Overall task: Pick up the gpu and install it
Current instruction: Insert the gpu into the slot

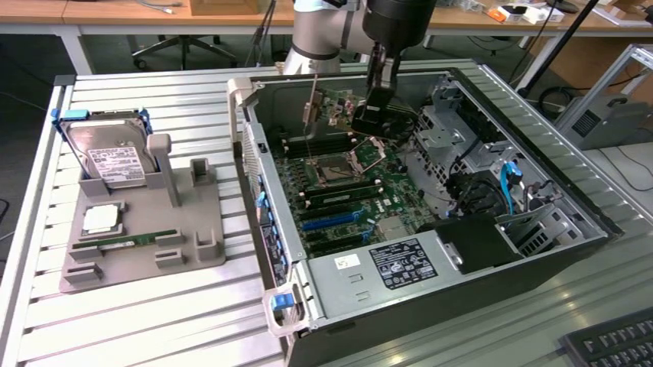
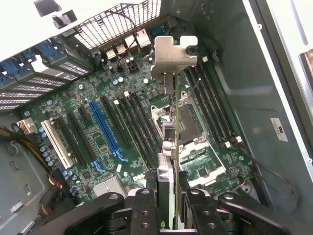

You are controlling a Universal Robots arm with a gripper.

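Note:
The gpu (image 1: 332,107), a thin green card with a silver end bracket, hangs inside the open computer case (image 1: 531,191), above the motherboard (image 1: 337,199) near its far end. My gripper (image 1: 369,115) is shut on the card's edge. In the wrist view the gpu (image 2: 171,147) runs edge-on away from my gripper (image 2: 171,213), and its silver bracket (image 2: 174,55) is at the far end. The black fingers (image 2: 144,208) press on both sides of the card. It hangs over the CPU socket (image 2: 188,122), clear of the board.
A blue expansion slot (image 2: 105,127) and black slots lie beside the socket. On the exterior view's left, a grey holder (image 1: 143,237) carries a hard drive with blue handles (image 1: 107,157), a CPU (image 1: 102,219) and a RAM stick (image 1: 128,243). A keyboard (image 1: 612,344) lies at the lower right.

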